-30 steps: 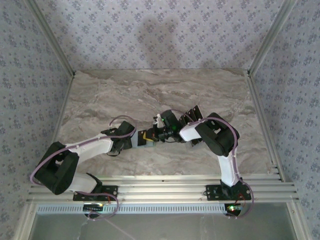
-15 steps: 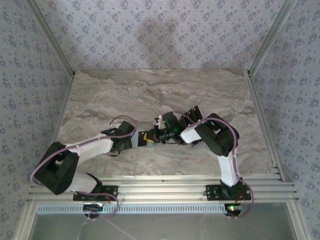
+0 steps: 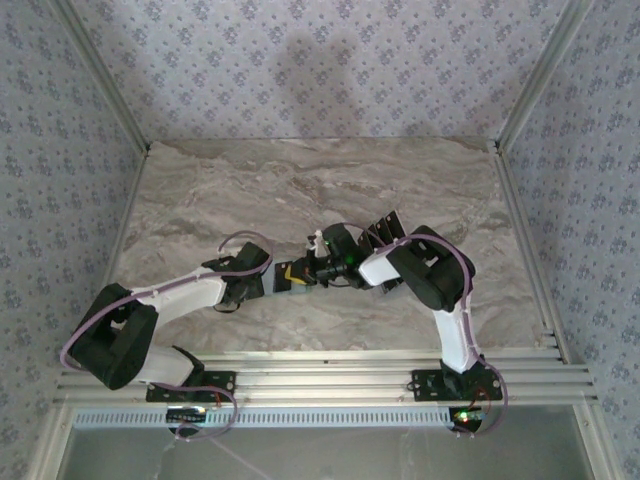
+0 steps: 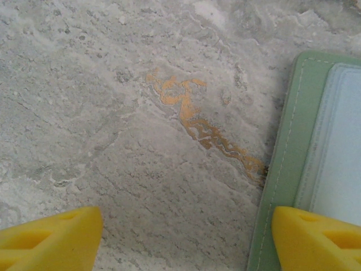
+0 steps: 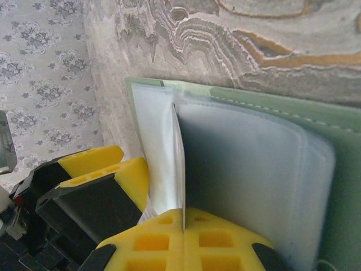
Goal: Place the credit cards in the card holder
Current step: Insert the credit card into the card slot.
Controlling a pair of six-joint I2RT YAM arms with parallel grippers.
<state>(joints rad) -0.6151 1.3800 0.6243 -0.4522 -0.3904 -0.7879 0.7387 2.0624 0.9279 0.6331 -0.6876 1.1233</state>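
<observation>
The sage-green card holder point(image 5: 271, 107) lies open on the marble, its clear inner sleeves facing up. My right gripper point(image 5: 183, 221) is shut on one credit card point(image 5: 180, 164), seen edge-on, whose far end stands in the holder's sleeves. My left gripper point(image 4: 180, 240) is open. One of its yellow fingers point(image 4: 316, 240) hangs over the holder's left edge point(image 4: 285, 169), the other over bare table. From above, both grippers meet at mid-table, the left gripper point(image 3: 290, 275) beside the right gripper point(image 3: 322, 268). More black credit cards point(image 3: 383, 228) lie just behind the right arm.
The table point(image 3: 250, 190) is grey marble with orange veins point(image 4: 197, 121). Patterned walls and metal frame rails close it in on three sides. The left gripper's fingers point(image 5: 93, 161) crowd the holder's near side in the right wrist view.
The right gripper has stayed in place, still holding the card. The left arm has stayed put.
</observation>
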